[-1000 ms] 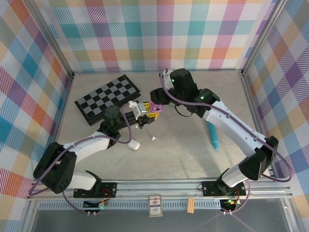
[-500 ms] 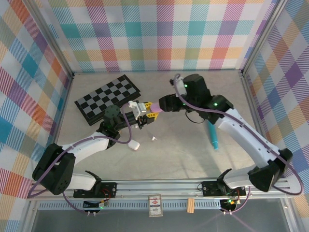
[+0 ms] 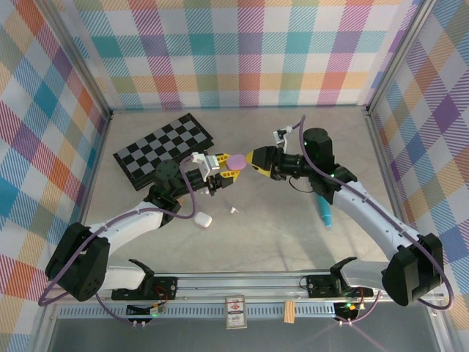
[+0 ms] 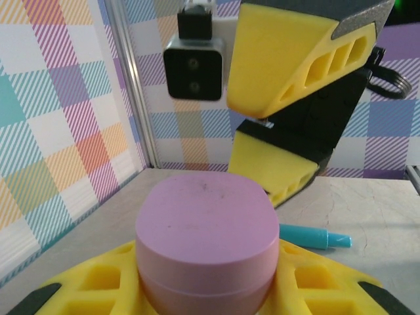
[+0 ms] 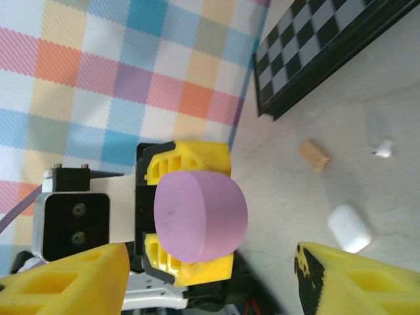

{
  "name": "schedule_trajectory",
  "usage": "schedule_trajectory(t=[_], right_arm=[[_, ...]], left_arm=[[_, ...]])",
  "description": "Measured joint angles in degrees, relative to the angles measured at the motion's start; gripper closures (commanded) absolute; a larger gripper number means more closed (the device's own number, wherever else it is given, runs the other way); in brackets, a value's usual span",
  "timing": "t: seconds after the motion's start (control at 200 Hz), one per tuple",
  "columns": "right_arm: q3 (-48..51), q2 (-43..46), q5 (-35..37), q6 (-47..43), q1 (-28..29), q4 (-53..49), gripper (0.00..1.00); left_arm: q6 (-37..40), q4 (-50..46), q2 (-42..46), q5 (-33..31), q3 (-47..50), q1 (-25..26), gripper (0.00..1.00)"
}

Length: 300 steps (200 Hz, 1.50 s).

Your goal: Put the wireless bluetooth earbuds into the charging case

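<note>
1. Nearest the arm bases, a white charging case point(image 3: 204, 218) lies shut on the table. A white earbud point(image 3: 234, 210) lies loose near it, outside any case.
2. A teal pen point(image 3: 323, 207) lies under the right forearm, well off to the side and not in the way.
3. Further in, the left gripper point(image 3: 222, 167) is clamped on the purple charging case point(image 3: 237, 159). The case is lifted off the table, lid closed and turned toward the other arm, probably so the lid can be worked.
4. The right gripper point(image 3: 254, 159) faces it, jaws spread wide and empty, just short of the case.
5. A small wooden block point(image 5: 314, 155) lies beyond the earbud.
6. Farthest, a folded chessboard point(image 3: 165, 149) lies clear of the work.
</note>
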State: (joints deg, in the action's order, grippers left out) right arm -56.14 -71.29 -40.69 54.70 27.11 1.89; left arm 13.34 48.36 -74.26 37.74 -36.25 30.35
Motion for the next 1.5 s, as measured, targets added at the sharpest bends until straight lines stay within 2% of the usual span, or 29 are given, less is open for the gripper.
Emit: schedule_trajectory(t=[0.15,0.335,0.44,0.535,0.635,0.665,0.815,0.875,0.915,0.93,1.25,1.375,1.5], right_arm=[[2.5,-2.6,-3.0,7.7,1.2,9.6,0.38],[2.9,-4.9,-4.2,13.0,3.0,17.6,0.49],[2.9,-6.7,-4.5,15.3,3.5,21.0,0.62],[3.0,-7.4,-4.9,17.1,3.7,23.2,0.77],[3.2,-7.4,-5.0,17.3,3.7,24.1,0.85],[3.3,-7.3,-4.9,17.2,3.7,24.0,0.86],[3.8,-5.7,-2.5,14.2,3.9,21.3,0.89],[3.8,-4.9,-0.6,12.2,3.9,18.8,0.89],[3.8,-4.4,0.7,10.8,3.9,17.2,0.89],[3.8,-4.2,1.2,10.3,3.8,16.7,0.89],[4.0,-5.5,11.9,-1.7,-2.7,6.4,0.88],[3.0,-10.9,16.4,-6.4,-5.0,2.7,0.88],[0.1,-19.2,20.7,-10.3,-6.2,-0.2,0.86]], left_arm=[[-0.7,0.0,0.2,0.3,0.0,0.0,0.70],[-1.7,0.1,0.7,1.0,0.0,0.0,0.70],[-2.0,0.3,1.3,1.2,0.0,0.0,0.70],[-2.1,0.5,1.4,0.9,0.1,0.0,0.70],[-2.2,0.9,1.4,0.7,0.1,0.0,0.68],[-2.2,0.9,1.4,0.7,0.1,0.0,0.67],[-1.7,0.7,1.4,0.7,0.1,0.3,0.39],[-2.1,0.4,1.6,0.7,0.1,0.3,0.23],[-1.9,0.2,1.8,0.6,0.2,0.3,0.04],[-1.9,0.1,1.9,0.6,0.2,0.4,0.00],[-2.4,-9.6,10.7,-4.1,5.0,0.4,0.00],[-4.6,-16.9,14.5,-9.7,5.8,0.4,0.00],[-10.2,-24.2,16.2,-18.0,5.9,0.4,0.00]])
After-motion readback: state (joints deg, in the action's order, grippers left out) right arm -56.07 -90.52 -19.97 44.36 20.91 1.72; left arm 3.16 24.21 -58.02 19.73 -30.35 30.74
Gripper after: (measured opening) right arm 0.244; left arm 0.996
